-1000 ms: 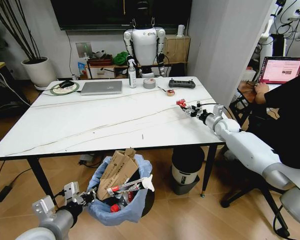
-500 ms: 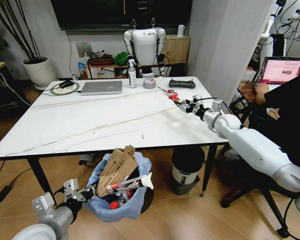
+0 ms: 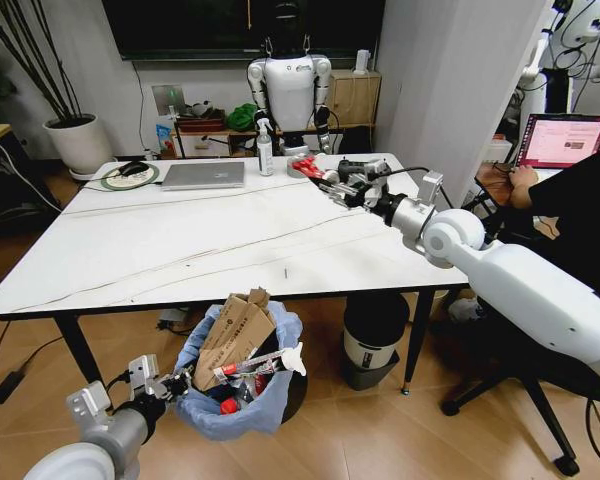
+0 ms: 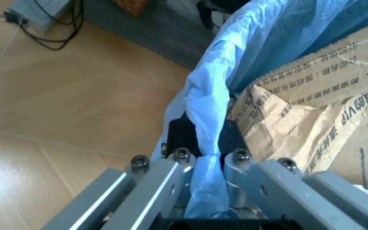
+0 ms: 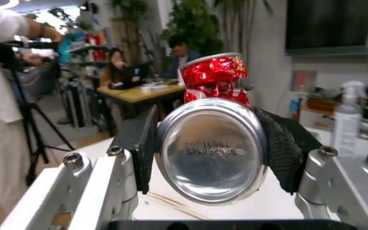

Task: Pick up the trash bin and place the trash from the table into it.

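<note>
My right gripper [image 3: 327, 178] is held above the far right part of the white table [image 3: 180, 250], shut on a crushed red can [image 3: 310, 165] of trash. In the right wrist view the can [image 5: 212, 148] sits end-on between the black pads [image 5: 283, 148], silver base toward the camera. On the floor in front of the table stands the trash bin [image 3: 265, 410] with its light-blue bag. It holds torn brown cardboard [image 3: 230, 340], white wrappers and red packs. My left gripper [image 3: 170, 385] is shut on the bin's bag rim [image 4: 206, 124], with the cardboard [image 4: 312, 110] beside it.
At the table's far edge lie a silver laptop [image 3: 202, 175], a spray bottle [image 3: 265, 150], a grey tape roll [image 3: 296, 170] and a round mat [image 3: 130, 177]. A white cylinder with a black top [image 3: 372, 340] stands under the table. A seated person [image 3: 580, 220] is at the right.
My right gripper has risen and swung left, carrying the red can. The left gripper and the bin have barely shifted.
</note>
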Available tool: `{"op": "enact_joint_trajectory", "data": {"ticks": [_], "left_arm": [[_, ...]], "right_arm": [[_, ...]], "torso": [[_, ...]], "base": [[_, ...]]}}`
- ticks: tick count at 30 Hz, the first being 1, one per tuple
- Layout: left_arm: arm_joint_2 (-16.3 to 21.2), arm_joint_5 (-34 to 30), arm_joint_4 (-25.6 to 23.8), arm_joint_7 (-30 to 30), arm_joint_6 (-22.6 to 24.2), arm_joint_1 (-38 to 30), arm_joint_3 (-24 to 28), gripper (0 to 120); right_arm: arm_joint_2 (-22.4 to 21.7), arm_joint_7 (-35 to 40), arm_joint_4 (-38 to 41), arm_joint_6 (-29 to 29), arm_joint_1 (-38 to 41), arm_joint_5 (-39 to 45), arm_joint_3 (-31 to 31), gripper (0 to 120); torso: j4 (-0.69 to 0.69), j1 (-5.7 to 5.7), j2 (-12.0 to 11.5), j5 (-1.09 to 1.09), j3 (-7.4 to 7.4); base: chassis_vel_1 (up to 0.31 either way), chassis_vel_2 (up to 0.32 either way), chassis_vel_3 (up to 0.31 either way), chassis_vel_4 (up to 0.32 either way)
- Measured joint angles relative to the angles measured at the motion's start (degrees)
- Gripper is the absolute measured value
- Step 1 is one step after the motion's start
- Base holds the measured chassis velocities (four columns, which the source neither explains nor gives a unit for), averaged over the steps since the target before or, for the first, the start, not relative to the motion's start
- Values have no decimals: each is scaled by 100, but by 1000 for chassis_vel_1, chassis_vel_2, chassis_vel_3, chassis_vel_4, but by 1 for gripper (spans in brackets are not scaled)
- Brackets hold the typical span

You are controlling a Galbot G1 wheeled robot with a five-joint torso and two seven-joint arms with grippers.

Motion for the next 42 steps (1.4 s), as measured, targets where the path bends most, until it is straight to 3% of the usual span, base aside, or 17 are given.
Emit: {"op": "enact_joint_trajectory", "data": {"ticks": [11, 22, 33, 42], "left_arm": [[-24, 13, -48, 0, 0, 47, -60, 0], [-104, 16, -70, -1, -1, 77, -106, 0], [-182, 33, -123, -24, -2, 119, -167, 0], [-229, 47, -150, -29, -2, 119, -176, 0]], "right_arm": [[-97, -97, 1088, 53, 139, 161, -355, 49], [-222, -218, 1835, 183, 109, 11, -1143, 49], [-90, -309, 1949, 222, 62, -301, -1616, 49], [41, -469, 1568, 325, 26, -722, -1890, 49]], "torso": [[0, 0, -1, -1, 0], [0, 0, -1, 0, 1], [1, 0, -1, 1, 1], [1, 0, 0, 0, 1]], "base": [[0, 0, 0, 0], [0, 0, 0, 0], [0, 0, 0, 0], [0, 0, 0, 0]]}}
